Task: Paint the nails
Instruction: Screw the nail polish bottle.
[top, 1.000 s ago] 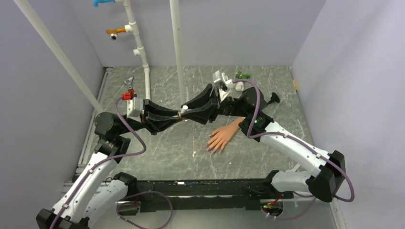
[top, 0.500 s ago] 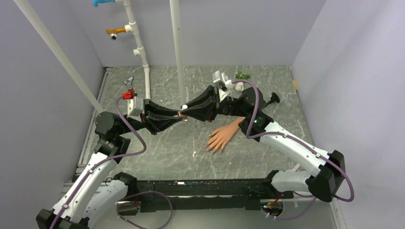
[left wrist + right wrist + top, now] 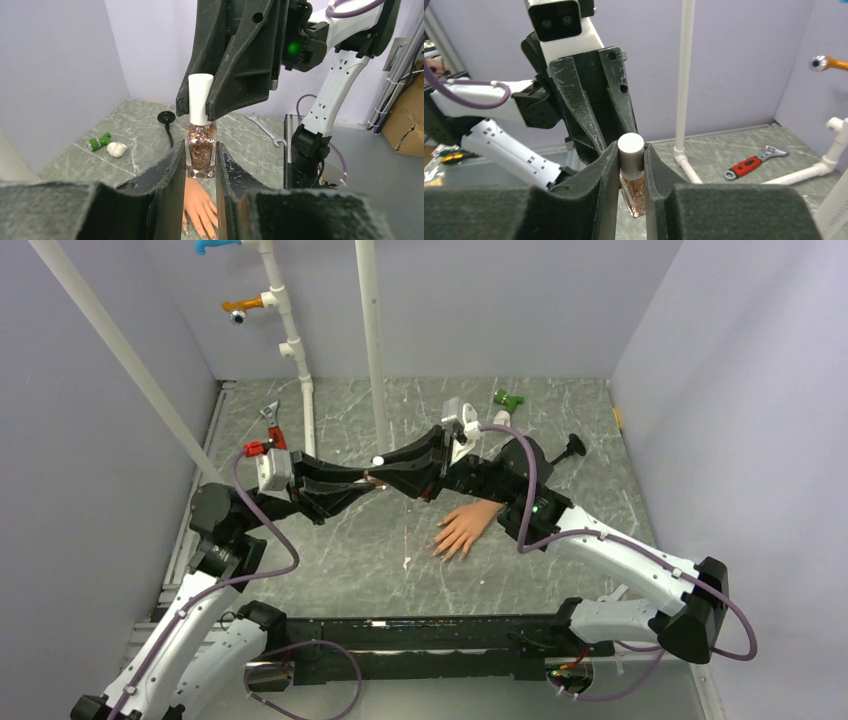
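Observation:
A small glass polish bottle (image 3: pixel 201 148) of copper glitter with a white cap (image 3: pixel 200 96) is held above the table between both arms. My left gripper (image 3: pixel 201 161) is shut on its glass body. My right gripper (image 3: pixel 631 156) is shut on the white cap (image 3: pixel 631 149), with the bottle (image 3: pixel 637 194) hanging below it. From above, the two grippers meet tip to tip at the bottle (image 3: pixel 377 468). The peach mannequin hand (image 3: pixel 466 527) lies flat on the table below and to the right, with its tiny nails (image 3: pixel 442 551) pointing toward the arm bases. It also shows between my left fingers, the hand (image 3: pixel 199 206).
Two white pipes (image 3: pixel 371 350) stand at the back, one with coloured fittings (image 3: pixel 284 330). A red-handled wrench (image 3: pixel 268 431) lies at the left. A green and white piece (image 3: pixel 508 398), a white fitting (image 3: pixel 117 149) and a black knob (image 3: pixel 572 446) lie at the back right.
My right gripper has closed on the white cap. Both grippers and the bottle have shifted slightly left and toward the back.

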